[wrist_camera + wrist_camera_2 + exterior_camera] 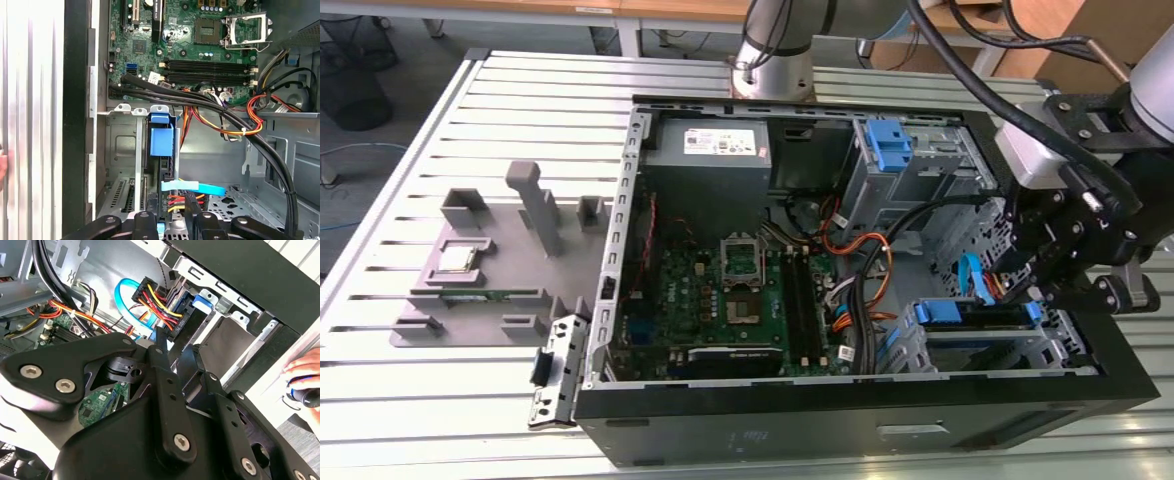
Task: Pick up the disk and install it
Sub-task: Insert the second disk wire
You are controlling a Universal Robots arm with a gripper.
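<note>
An open computer case [854, 420] lay on a slatted table [480, 420], with a fixture block [494, 270] on the table at the exterior view's left of it. Inside the case, the motherboard [734, 290] lay on the floor, the power supply box [710, 142] sat at the far wall, and drive cages stood along the exterior view's right side. The disk [974, 318] sat in the near cage [1067, 345], and the gripper [1027, 275] hung just above it, beside cables [235, 125] running across the case.

Exterior view looks down from high up at the whole computer case [854, 400]. Both wrist views sit close inside it, sharing the drive bay w/ blue cable [192, 187]
</note>
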